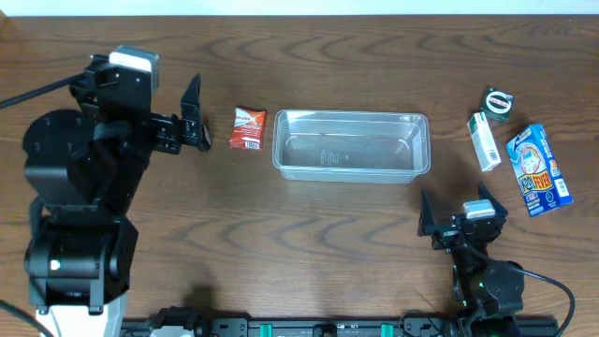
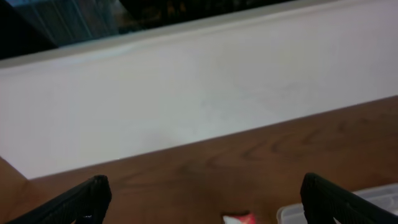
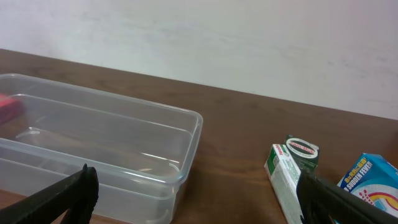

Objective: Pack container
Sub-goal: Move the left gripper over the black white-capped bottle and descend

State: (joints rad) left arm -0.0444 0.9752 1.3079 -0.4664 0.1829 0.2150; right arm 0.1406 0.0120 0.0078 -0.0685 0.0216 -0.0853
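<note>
The clear plastic container (image 1: pixel 350 144) lies empty at the table's middle; it also shows in the right wrist view (image 3: pixel 93 143), and its corner shows in the left wrist view (image 2: pixel 373 202). A red snack packet (image 1: pixel 248 128) lies just left of it, its tip in the left wrist view (image 2: pixel 239 218). My left gripper (image 1: pixel 197 117) is open and empty, left of the packet. My right gripper (image 1: pixel 459 213) is open and empty, in front of the container's right end. A white-green box (image 1: pixel 484 141), a small round-labelled item (image 1: pixel 497 101) and a blue box (image 1: pixel 538 170) lie to the right.
The white-green box (image 3: pixel 287 180), the round-labelled item (image 3: pixel 303 149) and the blue box (image 3: pixel 370 177) show in the right wrist view. A white wall (image 2: pixel 199 87) runs behind the table's far edge.
</note>
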